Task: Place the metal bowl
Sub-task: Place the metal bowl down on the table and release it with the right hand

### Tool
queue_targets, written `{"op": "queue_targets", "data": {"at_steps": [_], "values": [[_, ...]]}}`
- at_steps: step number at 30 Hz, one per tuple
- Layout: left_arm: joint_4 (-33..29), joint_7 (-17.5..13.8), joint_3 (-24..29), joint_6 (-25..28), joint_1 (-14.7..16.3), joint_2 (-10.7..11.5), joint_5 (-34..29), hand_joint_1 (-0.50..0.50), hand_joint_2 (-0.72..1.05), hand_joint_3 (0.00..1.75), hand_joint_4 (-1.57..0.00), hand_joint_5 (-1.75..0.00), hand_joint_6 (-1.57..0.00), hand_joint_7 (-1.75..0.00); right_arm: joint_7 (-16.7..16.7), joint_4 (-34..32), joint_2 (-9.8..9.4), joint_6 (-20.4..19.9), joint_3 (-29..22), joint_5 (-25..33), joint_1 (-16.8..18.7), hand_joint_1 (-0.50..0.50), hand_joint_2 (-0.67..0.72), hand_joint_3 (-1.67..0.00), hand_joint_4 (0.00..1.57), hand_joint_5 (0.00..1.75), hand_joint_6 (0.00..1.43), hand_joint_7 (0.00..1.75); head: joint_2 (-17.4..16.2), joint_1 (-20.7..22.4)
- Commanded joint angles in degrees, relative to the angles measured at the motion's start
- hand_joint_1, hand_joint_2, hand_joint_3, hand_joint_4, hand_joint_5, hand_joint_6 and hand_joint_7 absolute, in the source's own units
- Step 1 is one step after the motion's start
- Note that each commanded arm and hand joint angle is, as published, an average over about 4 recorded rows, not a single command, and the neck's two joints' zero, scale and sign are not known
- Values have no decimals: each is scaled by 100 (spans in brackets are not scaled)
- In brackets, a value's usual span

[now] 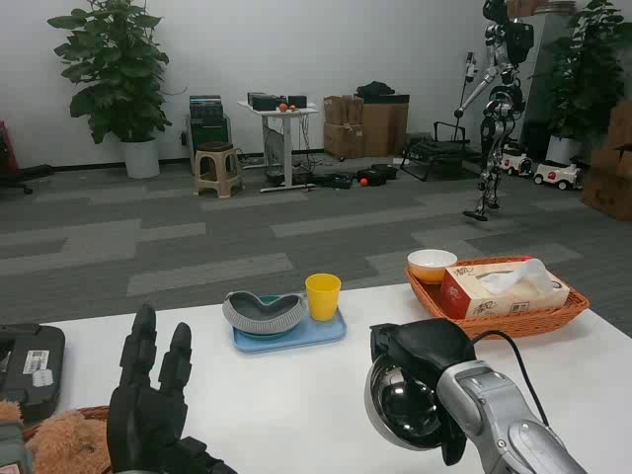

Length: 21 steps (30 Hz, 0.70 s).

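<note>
Metal bowl (405, 407) in right hand (423, 357), open tabletop (296, 385) alongside.

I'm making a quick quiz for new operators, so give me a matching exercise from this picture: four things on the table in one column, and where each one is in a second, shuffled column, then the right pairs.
Things:
1. metal bowl
2. yellow cup
3. tissue box
4. grey felt bowl

Places:
A. in the wicker basket, beside the orange and white bowl
B. held in the right hand, above the table
C. on the left part of the blue tray
D. on the right end of the blue tray

Pairs: 1-B, 2-D, 3-A, 4-C
</note>
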Motion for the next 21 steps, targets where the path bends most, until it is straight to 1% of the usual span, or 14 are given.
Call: {"op": "queue_targets", "data": {"at_steps": [1,3,4,9,11,14,17,19,21], "values": [[-276,-38,4,-40,382,7,3,-48,-72,0,0,0,0,0,92,-292,84,-11,39,131,187,17,-3,-140,126,71,71,168,-169,52],[-276,-38,-1,-40,380,7,3,-48,-72,0,0,0,0,0,92,-292,84,-11,39,131,189,17,-3,-141,126,70,71,168,-119,37],[-276,-38,-3,-40,378,7,3,-48,-72,0,0,0,0,0,92,-285,84,-11,42,131,191,17,-3,-139,126,68,71,168,-118,39],[-276,-38,-5,-40,380,7,3,-48,-72,0,0,0,0,0,92,-259,84,-11,48,140,193,17,-3,-135,126,68,71,166,-127,26],[-276,-38,-5,-40,380,7,3,-48,-72,4,0,0,0,0,92,-257,84,-11,46,140,193,17,-3,-135,126,68,70,166,-132,27],[-276,-38,-5,-40,382,7,3,-48,-72,2,0,0,0,0,92,-263,84,-4,39,140,193,17,-3,-141,126,68,71,168,-137,29],[-276,-38,-5,-40,382,7,3,-48,-72,0,0,0,0,0,92,-243,84,0,48,129,193,17,-3,-141,126,68,71,168,-141,20],[-276,-38,-5,-40,382,7,3,-48,-72,0,0,0,0,0,92,-155,84,4,72,80,193,17,-3,-143,126,73,70,168,-144,17],[-276,-38,-5,-40,385,7,3,-48,-72,0,0,0,0,0,92,-43,86,7,96,32,189,17,-3,-143,126,73,69,168,-149,21]]}}
